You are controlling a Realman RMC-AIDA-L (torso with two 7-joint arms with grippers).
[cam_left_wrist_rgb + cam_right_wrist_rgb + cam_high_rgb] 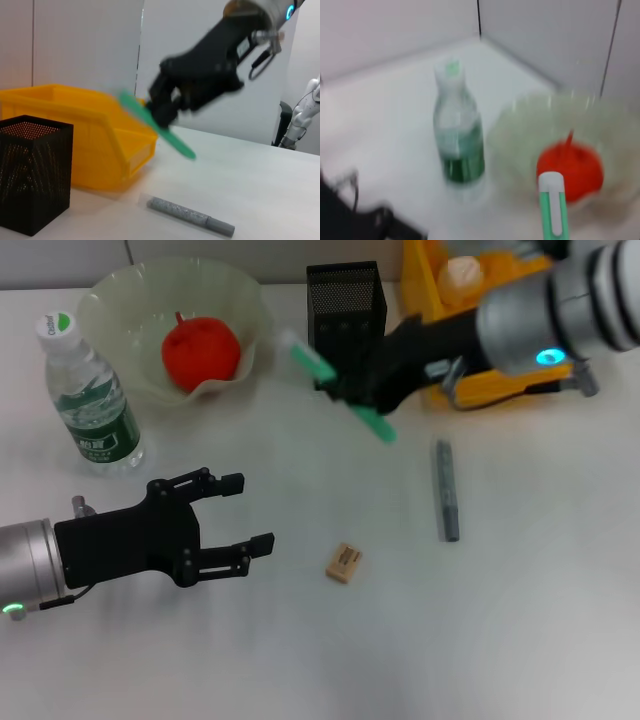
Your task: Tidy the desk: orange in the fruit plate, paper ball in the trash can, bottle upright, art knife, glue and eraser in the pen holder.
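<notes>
Red-orange orange (200, 350) in pale-green wavy-rimmed plate (110, 295); green-labelled clear bottle (88, 400); black mesh pen holder (346, 298); bright yellow bin (425, 290); green-and-white knife (340, 390); speckled grey glue stick (446, 490); tan eraser (343, 563); white worktop (500, 640).

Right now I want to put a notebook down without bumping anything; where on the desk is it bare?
Bare: the white desk nearer than the small tan eraser and grey stick. Crowded: the far side, with clear bottle, pale-green fruit plate, black mesh pen holder, yellow trash can.

White tabletop (520, 640); small white robot figure (300, 117) beyond its far edge.
</notes>
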